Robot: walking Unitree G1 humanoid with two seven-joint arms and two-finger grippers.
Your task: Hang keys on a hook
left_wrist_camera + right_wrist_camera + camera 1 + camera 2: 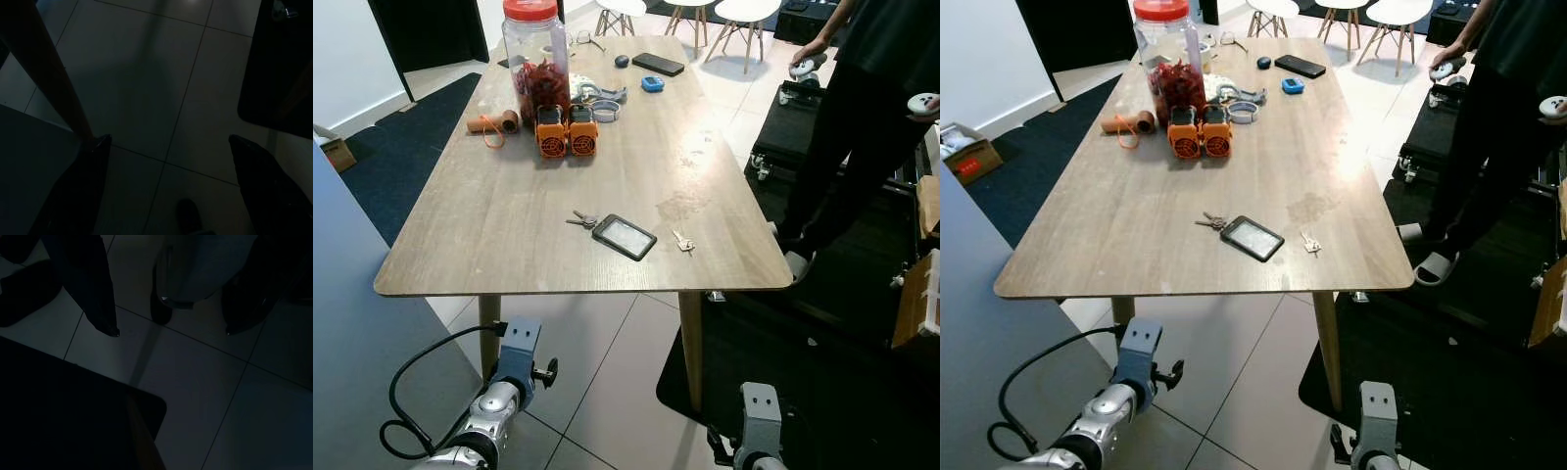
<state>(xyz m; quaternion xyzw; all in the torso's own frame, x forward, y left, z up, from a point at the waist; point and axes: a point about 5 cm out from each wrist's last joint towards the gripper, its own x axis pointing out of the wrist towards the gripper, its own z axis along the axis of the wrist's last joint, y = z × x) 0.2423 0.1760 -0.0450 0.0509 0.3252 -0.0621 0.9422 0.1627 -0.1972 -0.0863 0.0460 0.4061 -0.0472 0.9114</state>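
Lying on the wooden table [509, 215], a bunch of keys [583, 220] is seen just beside a black card holder [625, 236], with a smaller key [683, 241] on that holder's other side. Both the left gripper [166, 147] and right gripper [171, 330] are held spread and empty above the tiled floor [146, 83].

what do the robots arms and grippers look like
Both arms are silver-grey metal with boxy grey wrist blocks. The left arm has a rounded shiny joint, a small black knob on its side and a black cable looping out from it. The right arm is similar. The left gripper and right gripper each have two long black tapering fingers.
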